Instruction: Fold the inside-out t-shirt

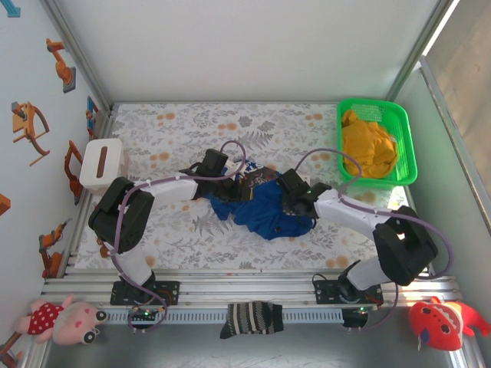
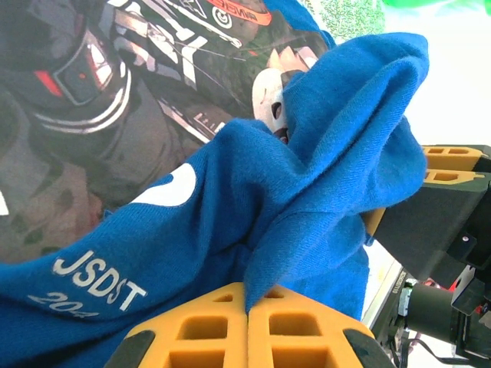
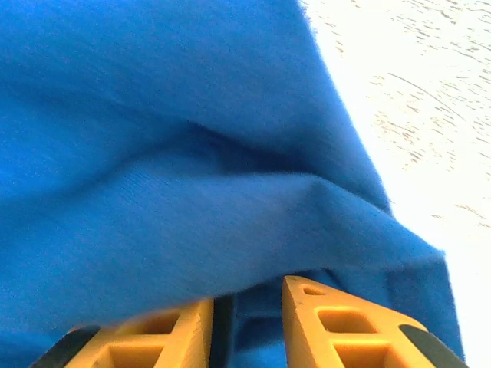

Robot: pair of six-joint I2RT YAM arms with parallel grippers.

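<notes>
- T-shirt (image 1: 265,211): crumpled in a heap at the middle of the table (image 1: 169,126), between the 2 grippers, with dark print and white lettering showing
- Left gripper (image 2: 247,300): jaws closed tight, pinching a raised fold of the t-shirt
- Right gripper (image 3: 247,295): jaws a little apart, blue cloth lying in the gap and over 1 finger (image 3: 153,341); it does not grip

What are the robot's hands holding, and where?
The left gripper pinches a bunched fold of the blue t-shirt. The right gripper does not grip it.
</notes>
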